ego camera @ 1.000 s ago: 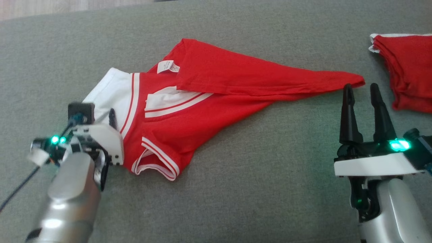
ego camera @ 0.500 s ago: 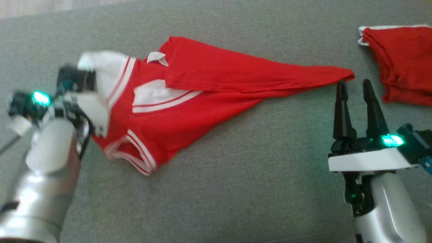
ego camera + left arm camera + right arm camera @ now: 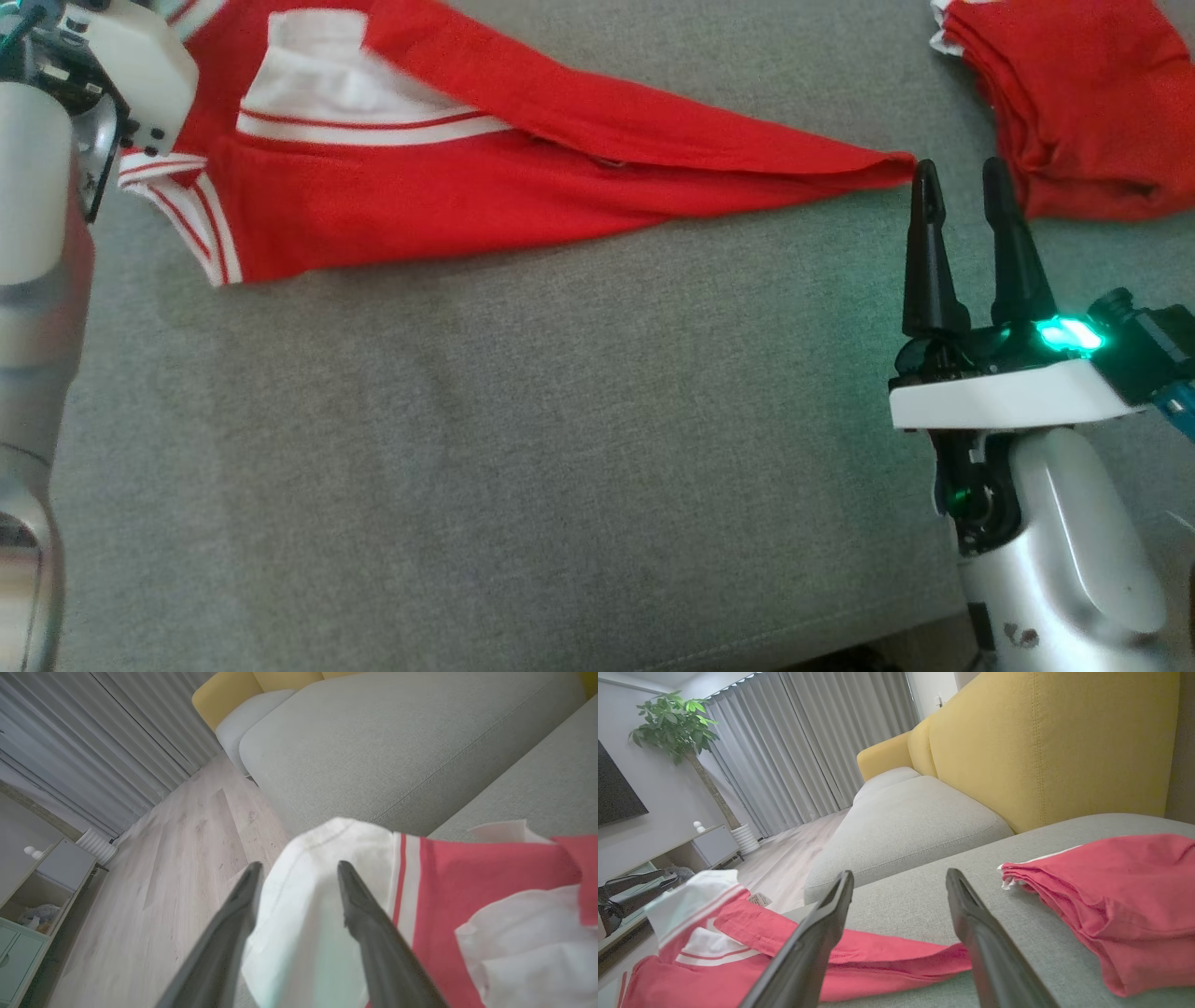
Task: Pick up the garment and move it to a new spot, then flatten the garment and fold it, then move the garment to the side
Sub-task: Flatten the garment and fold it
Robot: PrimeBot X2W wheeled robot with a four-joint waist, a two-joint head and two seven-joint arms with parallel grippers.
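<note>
The garment (image 3: 467,177) is a red shirt with white striped sleeves, stretched long across the grey cushion (image 3: 523,448). My left gripper (image 3: 299,872) is partly open around its white sleeve (image 3: 308,924), which bulges between the two fingers and is lifted off the cushion. In the head view the left wrist housing (image 3: 131,65) sits at the top left over that end of the garment. My right gripper (image 3: 957,173) stands open and empty, its fingertips just short of the garment's pointed right end (image 3: 887,168). The right wrist view shows the garment (image 3: 738,970) low at the left, behind the open right gripper (image 3: 899,875).
A second red garment (image 3: 1074,103) lies bunched at the cushion's far right, close to my right gripper. The cushion's front edge (image 3: 747,644) shows at the bottom right. A wooden floor (image 3: 187,858) drops off beyond the left end, and a yellow sofa back (image 3: 1041,742) rises behind.
My left gripper closed on the white sleeve and lifted it up and away, pulling the garment out long. The head camera has tilted down. The right gripper stayed open in place.
</note>
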